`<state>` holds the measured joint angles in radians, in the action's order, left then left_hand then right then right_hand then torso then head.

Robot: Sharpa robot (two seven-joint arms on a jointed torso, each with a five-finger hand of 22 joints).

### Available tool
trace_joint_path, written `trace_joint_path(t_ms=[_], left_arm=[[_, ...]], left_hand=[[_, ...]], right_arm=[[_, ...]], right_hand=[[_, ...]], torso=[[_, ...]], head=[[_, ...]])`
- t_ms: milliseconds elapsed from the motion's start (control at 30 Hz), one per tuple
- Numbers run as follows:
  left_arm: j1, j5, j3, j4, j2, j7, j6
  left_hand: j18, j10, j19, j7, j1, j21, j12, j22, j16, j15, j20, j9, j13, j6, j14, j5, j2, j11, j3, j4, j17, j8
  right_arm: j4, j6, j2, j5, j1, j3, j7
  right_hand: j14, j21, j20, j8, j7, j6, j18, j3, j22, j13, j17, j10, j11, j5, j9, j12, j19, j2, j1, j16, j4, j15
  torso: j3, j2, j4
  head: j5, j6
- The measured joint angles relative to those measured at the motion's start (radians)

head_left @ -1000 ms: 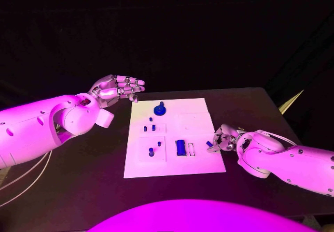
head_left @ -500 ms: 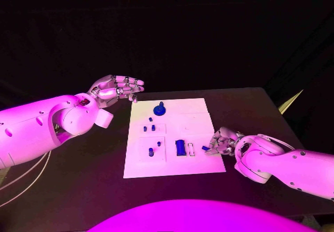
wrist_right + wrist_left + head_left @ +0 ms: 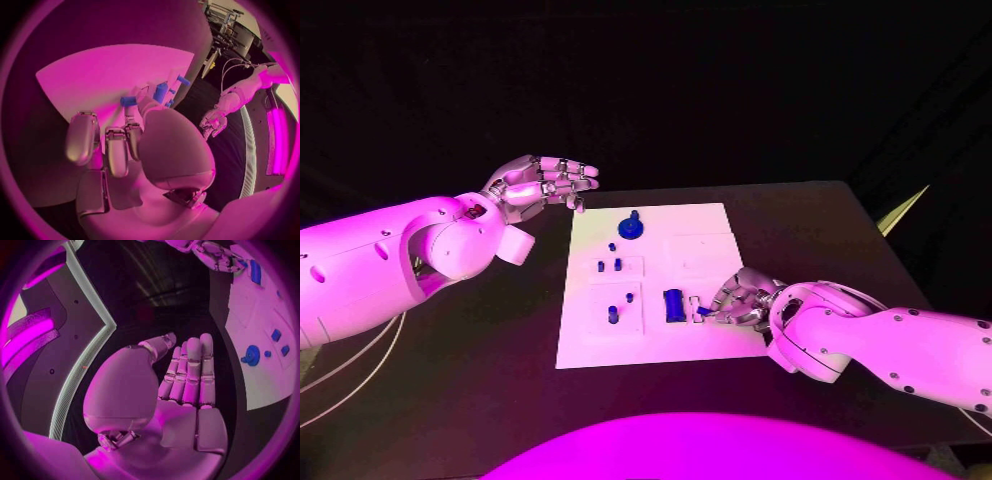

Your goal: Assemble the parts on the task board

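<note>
Now blue part [image 3: 707, 312] in right robot hand [image 3: 740, 298]

Left robot hand [image 3: 542, 182] is up in the air, fingers apart, holding nothing. Right robot hand [image 3: 741, 297] is down low, fingertips pinched together.

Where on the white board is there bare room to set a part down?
The white task board is bare along its near edge and on its far right, beside the blue knob. Crowded: the middle, where the right hand meets the blue block.
</note>
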<state>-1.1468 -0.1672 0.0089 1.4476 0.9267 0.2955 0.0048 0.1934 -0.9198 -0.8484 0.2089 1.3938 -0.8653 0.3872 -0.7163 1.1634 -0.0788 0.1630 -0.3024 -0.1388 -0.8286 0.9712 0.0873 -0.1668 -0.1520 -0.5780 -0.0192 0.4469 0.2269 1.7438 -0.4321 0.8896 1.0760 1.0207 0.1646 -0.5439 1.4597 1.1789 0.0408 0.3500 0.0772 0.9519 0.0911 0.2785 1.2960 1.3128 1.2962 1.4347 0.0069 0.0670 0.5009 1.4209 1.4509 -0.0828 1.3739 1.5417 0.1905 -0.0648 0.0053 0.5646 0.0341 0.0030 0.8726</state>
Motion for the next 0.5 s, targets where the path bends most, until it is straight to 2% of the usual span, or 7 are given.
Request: trace_joint_path(t_ms=[33,133,233,333,433,467,500], left_arm=[[0.0,0.0,0.0,0.0,0.0,0.0,0.0],[0.0,0.0,0.0,0.0,-0.001,0.0,0.001],[0.0,0.0,0.0,0.0,-0.001,0.0,0.001],[0.0,0.0,0.0,-0.001,-0.001,-0.001,0.001],[0.0,0.0,0.0,-0.001,-0.001,-0.001,0.001],[0.0,0.0,0.0,-0.001,-0.001,-0.001,0.001],[0.0,0.0,0.0,-0.001,-0.001,-0.001,0.001]], left_hand=[[0.0,0.0,0.0,0.0,0.0,0.0,0.0,0.0,0.0,0.0,0.0,0.0,0.0,0.0,0.0,0.0,0.0,0.0,0.0,0.0,0.0,0.0],[0.0,0.0,0.0,0.0,0.0,0.0,0.0,0.0,0.0,0.0,0.0,0.0,0.0,0.0,0.0,0.0,0.0,0.0,0.0,0.0,0.0,0.0],[0.0,0.0,0.0,0.0,0.0,0.0,0.0,0.0,0.0,0.0,0.0,0.0,0.0,0.0,0.0,0.0,0.0,0.0,0.0,0.0,0.0,0.0],[0.0,0.0,0.0,0.0,0.0,0.0,0.0,0.0,0.0,0.0,0.0,0.0,0.0,0.0,0.0,0.0,0.0,0.0,0.0,0.0,0.0,0.0],[0.0,0.0,0.0,0.0,0.0,0.0,0.0,0.0,0.0,0.0,0.0,0.0,0.0,0.0,0.0,0.0,0.0,0.0,0.0,0.0,0.0,0.0],[0.0,0.0,0.0,0.0,0.0,0.0,0.0,0.0,0.0,0.0,0.0,0.0,0.0,0.0,0.0,0.0,0.0,0.0,0.0,0.0,0.0,0.0],[0.0,0.0,0.0,0.0,0.0,0.0,0.0,0.0,0.0,0.0,0.0,0.0,0.0,0.0,0.0,0.0,0.0,0.0,0.0,0.0,0.0,0.0]], right_arm=[[-0.004,0.0,-0.007,-0.005,0.0,0.0,0.001],[-0.012,0.001,-0.021,-0.013,-0.001,0.0,0.003],[-0.019,-0.003,-0.03,-0.017,-0.002,-0.001,0.004],[-0.026,-0.01,-0.038,-0.019,-0.002,-0.001,0.004],[-0.028,-0.014,-0.041,-0.019,-0.003,-0.001,0.004],[-0.029,-0.015,-0.042,-0.019,-0.003,-0.001,0.004],[-0.03,-0.015,-0.042,-0.019,-0.003,-0.001,0.005]], right_hand=[[0.0,0.0,0.0,0.0,0.0,0.0,0.0,0.07,0.0,0.0,0.0,0.0,0.0,0.0,0.001,0.0,0.0,-0.014,-0.046,0.0,-0.011,0.0],[0.0,0.0,0.0,0.0,0.0,0.0,0.0,0.164,0.0,0.0,0.0,0.004,-0.003,0.0,0.011,0.0,0.0,-0.037,-0.121,0.0,-0.038,0.0],[0.0,0.0,0.0,0.003,-0.001,0.001,0.0,0.202,0.0,0.0,0.0,0.003,-0.003,0.0,0.043,0.0,0.0,-0.04,-0.173,0.0,-0.046,0.0],[0.0,0.0,0.0,0.014,-0.001,0.001,0.0,0.231,0.0,0.0,0.0,0.004,-0.003,0.0,0.05,0.0,0.0,-0.044,-0.211,0.0,-0.052,0.0],[0.0,0.0,0.0,0.014,-0.001,0.001,0.0,0.244,0.0,0.0,0.0,0.003,-0.003,0.0,0.05,0.0,0.0,-0.044,-0.211,0.0,-0.048,0.0],[0.0,0.0,0.0,0.022,-0.003,0.003,0.0,0.244,0.0,0.0,0.0,0.003,-0.003,0.0,0.054,0.0,0.0,-0.054,-0.229,0.0,-0.048,0.0],[0.0,0.0,0.0,0.027,-0.001,0.008,0.0,0.245,0.0,0.0,0.0,0.004,-0.004,0.0,0.054,0.0,0.0,-0.041,-0.25,0.0,-0.047,0.0]], torso=[[0.0001,0.0,0.0],[0.0006,0.0,-0.0001],[0.0012,0.0,-0.0003],[0.0012,0.0,-0.0004],[0.0012,0.0,-0.0004],[0.0011,0.0,-0.0003],[0.001,0.0,-0.0003]], head=[[0.0,0.0],[0.0,0.0],[0.001,0.0],[0.002,0.0],[0.002,0.0],[0.003,0.0],[0.003,0.0]])
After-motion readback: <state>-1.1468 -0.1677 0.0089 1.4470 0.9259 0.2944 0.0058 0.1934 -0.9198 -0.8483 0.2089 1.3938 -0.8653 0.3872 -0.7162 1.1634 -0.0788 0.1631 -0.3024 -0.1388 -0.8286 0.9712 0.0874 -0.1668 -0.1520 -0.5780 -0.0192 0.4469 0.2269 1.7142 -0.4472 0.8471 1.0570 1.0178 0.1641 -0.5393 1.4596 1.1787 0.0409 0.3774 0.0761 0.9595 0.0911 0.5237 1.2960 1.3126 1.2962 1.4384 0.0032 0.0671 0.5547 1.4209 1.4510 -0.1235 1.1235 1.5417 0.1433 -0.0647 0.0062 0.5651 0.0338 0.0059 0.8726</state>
